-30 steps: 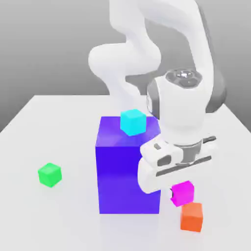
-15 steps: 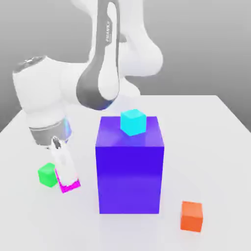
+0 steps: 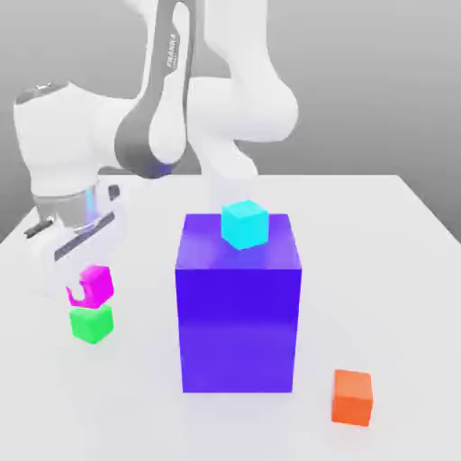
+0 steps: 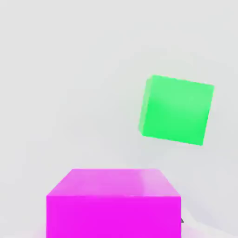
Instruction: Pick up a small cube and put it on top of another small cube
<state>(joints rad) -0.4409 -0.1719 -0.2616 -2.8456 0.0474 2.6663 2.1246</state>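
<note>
In the exterior view, the white two-fingered hand (image 3: 83,281) is closed on the small glossy magenta-pink cube (image 3: 97,285), its jaws no farther apart than the cube is wide. That cube appears just above the small bright green cube (image 3: 92,324), which sits on the pale, smooth tabletop (image 3: 243,428) to the exterior view's left of the tall blue-violet block (image 3: 238,329). In the hand view, the magenta cube's near face looms large, while the green one lies off to one side of it and turned at an angle. Letting go from here would probably drop the magenta cube past an edge, because the two are not lined up; lowering it unaligned could clip the green cube and push it away, and the mismatched turn could leave a skewed, unsteady stack. I see no containers.
</note>
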